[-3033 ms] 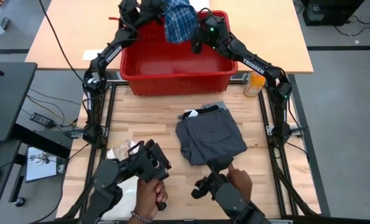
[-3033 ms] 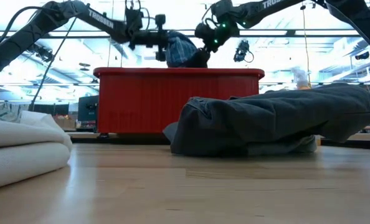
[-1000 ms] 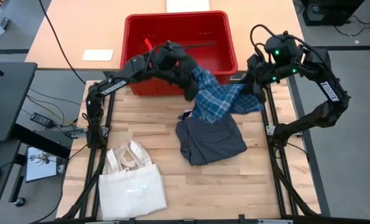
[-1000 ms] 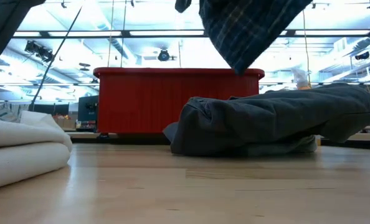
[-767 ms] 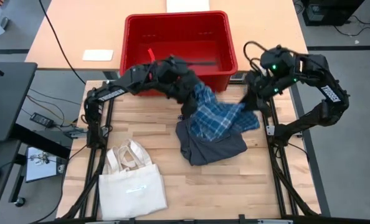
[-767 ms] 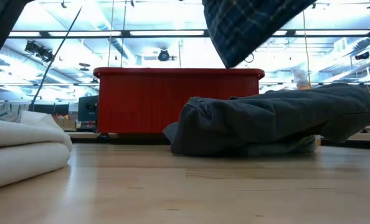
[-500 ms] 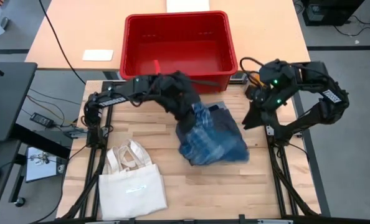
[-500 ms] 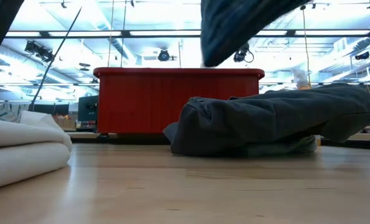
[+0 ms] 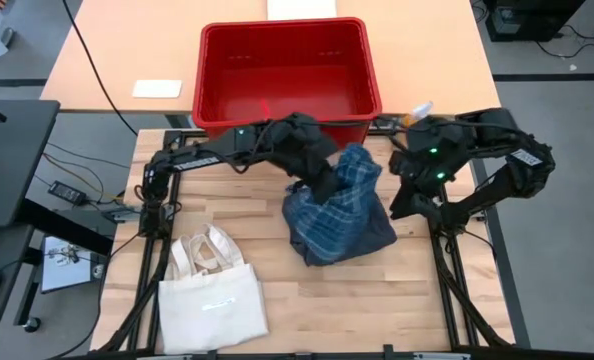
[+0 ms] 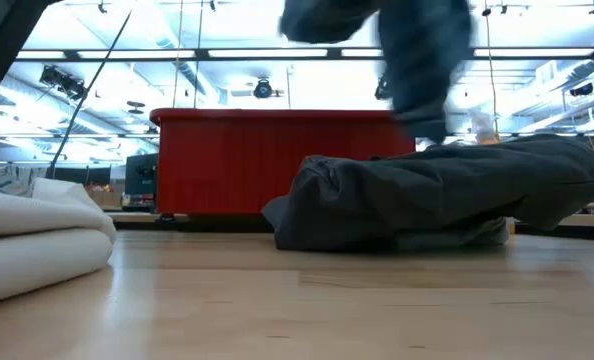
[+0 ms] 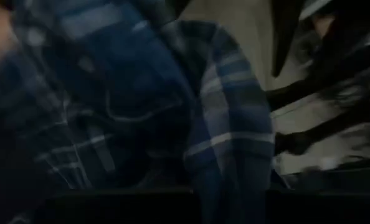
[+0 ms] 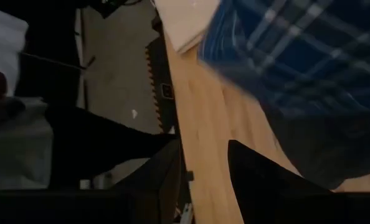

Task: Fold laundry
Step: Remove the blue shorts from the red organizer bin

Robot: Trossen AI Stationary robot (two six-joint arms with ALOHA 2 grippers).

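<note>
Blue-and-white plaid cloth (image 9: pixel 339 205) hangs in the air over the dark grey garment (image 9: pixel 329 246) near the middle of the wooden table (image 9: pixel 377 300) in the high view, covering most of it. The left gripper (image 9: pixel 322 185) reaches in from the left and holds the plaid piece up, its jaws pressed together on the fabric. The right gripper (image 9: pixel 402 195) hangs by the table's right edge, just beside the plaid piece; whether it holds anything cannot be told here. A red bin (image 9: pixel 209 95) stands at the table's far side, and a cream tote bag (image 9: pixel 212 300) lies at the near left corner.

From the low view, the dark grey garment (image 10: pixel 447 195) is heaped on the table in front of the red bin (image 10: pixel 237 160), with the plaid piece (image 10: pixel 422 60) blurred above it and the tote bag (image 10: pixel 37 240) at the left.

Close in the left wrist view, plaid folds (image 11: pixel 141 118) fill the picture.

Seen from the right wrist, its two dark fingers (image 12: pixel 253 177) stand apart over bare wood (image 12: pixel 203 137), empty, with the plaid piece (image 12: pixel 297 50) ahead above the dark garment (image 12: pixel 322 149).
</note>
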